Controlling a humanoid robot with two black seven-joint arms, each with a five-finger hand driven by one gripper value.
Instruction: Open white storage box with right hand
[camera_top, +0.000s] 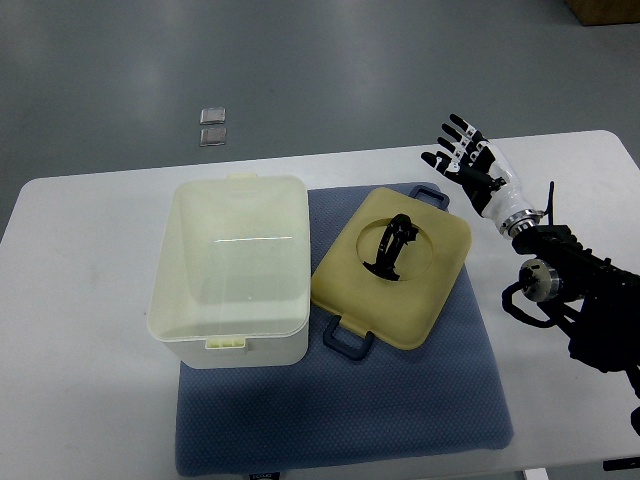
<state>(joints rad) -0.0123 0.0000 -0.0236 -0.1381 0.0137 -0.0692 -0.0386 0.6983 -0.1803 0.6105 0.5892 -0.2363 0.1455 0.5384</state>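
Note:
The white storage box (237, 270) stands open on the left part of a blue mat (400, 400), its inside empty. Its cream lid (392, 266) lies flat on the mat just to the right of the box, with a black handle in a round recess and dark blue clips at two edges. My right hand (465, 157) hovers above the table, up and to the right of the lid, clear of it. Its fingers are spread and hold nothing. The black right forearm (585, 295) enters from the right edge. My left arm does not show.
The white table (80, 380) ends at a grey floor beyond its far edge. Two small square plates (212, 125) lie on the floor behind the table. A brown box corner (605, 10) shows at the top right.

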